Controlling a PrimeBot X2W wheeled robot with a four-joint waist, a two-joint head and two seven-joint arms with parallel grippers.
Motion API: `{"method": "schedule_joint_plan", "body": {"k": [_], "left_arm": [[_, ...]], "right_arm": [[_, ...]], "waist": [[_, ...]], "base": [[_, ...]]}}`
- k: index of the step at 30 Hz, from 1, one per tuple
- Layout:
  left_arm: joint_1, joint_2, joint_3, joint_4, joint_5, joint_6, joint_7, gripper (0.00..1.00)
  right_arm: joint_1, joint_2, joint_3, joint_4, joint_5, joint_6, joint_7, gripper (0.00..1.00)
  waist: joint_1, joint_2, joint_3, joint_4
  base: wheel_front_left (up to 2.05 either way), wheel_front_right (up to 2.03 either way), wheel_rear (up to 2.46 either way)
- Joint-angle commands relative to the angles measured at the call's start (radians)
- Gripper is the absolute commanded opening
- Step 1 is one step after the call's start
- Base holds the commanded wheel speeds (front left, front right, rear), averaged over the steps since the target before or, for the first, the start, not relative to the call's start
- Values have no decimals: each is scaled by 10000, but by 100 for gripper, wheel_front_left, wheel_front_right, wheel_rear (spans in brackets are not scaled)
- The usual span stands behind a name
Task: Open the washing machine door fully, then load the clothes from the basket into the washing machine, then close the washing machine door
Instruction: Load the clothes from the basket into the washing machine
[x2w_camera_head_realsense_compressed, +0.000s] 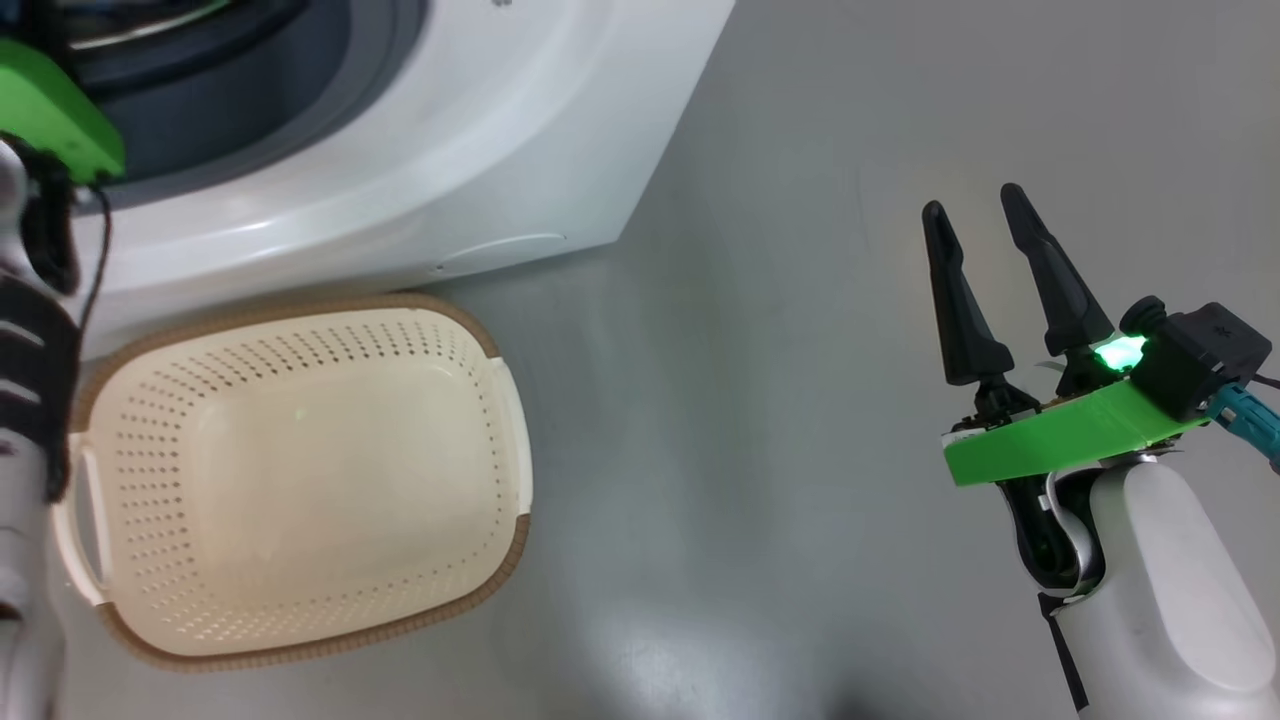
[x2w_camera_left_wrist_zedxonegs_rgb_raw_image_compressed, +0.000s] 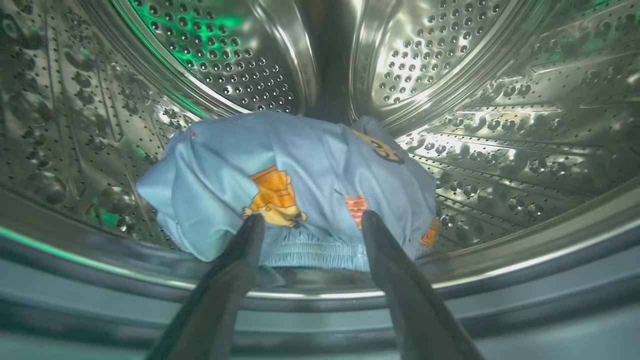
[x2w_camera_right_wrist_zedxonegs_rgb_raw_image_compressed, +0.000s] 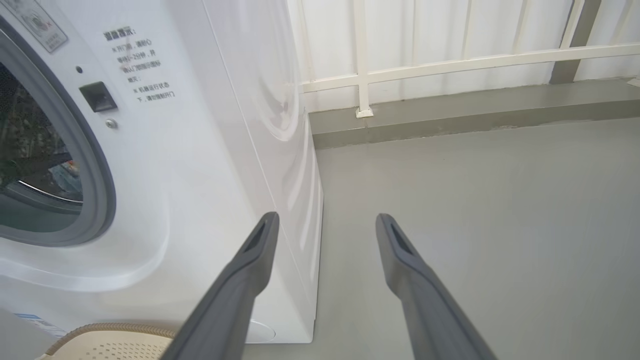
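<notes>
In the head view the basket (x2w_camera_head_realsense_compressed: 150, 400) is sitting on the grey floor (x2w_camera_head_realsense_compressed: 780, 400), just beside the washing machine (x2w_camera_head_realsense_compressed: 480, 130). The right gripper (x2w_camera_head_realsense_compressed: 973, 197) is hovering well to the right over open floor, fingers spread.

In the left wrist view the left gripper (x2w_camera_left_wrist_zedxonegs_rgb_raw_image_compressed: 312, 217) is reaching into the steel drum (x2w_camera_left_wrist_zedxonegs_rgb_raw_image_compressed: 500, 150). Its fingers are spread, with the tips at the near hem of the clothes (x2w_camera_left_wrist_zedxonegs_rgb_raw_image_compressed: 300, 170) lying inside.

In the right wrist view printed notices (x2w_camera_right_wrist_zedxonegs_rgb_raw_image_compressed: 140, 65) above the latch slot (x2w_camera_right_wrist_zedxonegs_rgb_raw_image_compressed: 97, 96) are showing too small to read, and a white railing (x2w_camera_right_wrist_zedxonegs_rgb_raw_image_compressed: 450, 65) is bordering the far floor
</notes>
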Motion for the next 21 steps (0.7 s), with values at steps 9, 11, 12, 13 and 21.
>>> {"method": "schedule_joint_plan", "body": {"k": [9, 11, 12, 13, 21], "left_arm": [[1920, 271, 393, -2218, 9, 11, -134, 100], [2459, 214, 519, -2817, 31, 30, -135, 100], [2727, 193, 589, -3139, 49, 38, -135, 100], [3006, 164, 655, -3467, 73, 49, -135, 100], [5261, -44, 1262, -6133, 311, 144, -136, 100]], "right_arm": [[534, -139, 123, -67, -78, 16, -48, 100], [619, -177, 115, -39, -81, 16, -48, 100], [657, -196, 108, -20, -83, 16, -48, 100], [693, -212, 99, -4, -86, 16, -48, 100], [936, -333, 50, 87, -102, 16, -48, 100]], "waist": [[0, 0, -1247, 641], [0, 0, -1479, 753], [0, 0, -1590, 813], [0, 0, -1699, 871], [0, 0, -2413, 1227]], "base": [[0, 0, 0], [0, 0, 0], [0, 0, 0], [0, 0, 0], [0, 0, 0]]}}
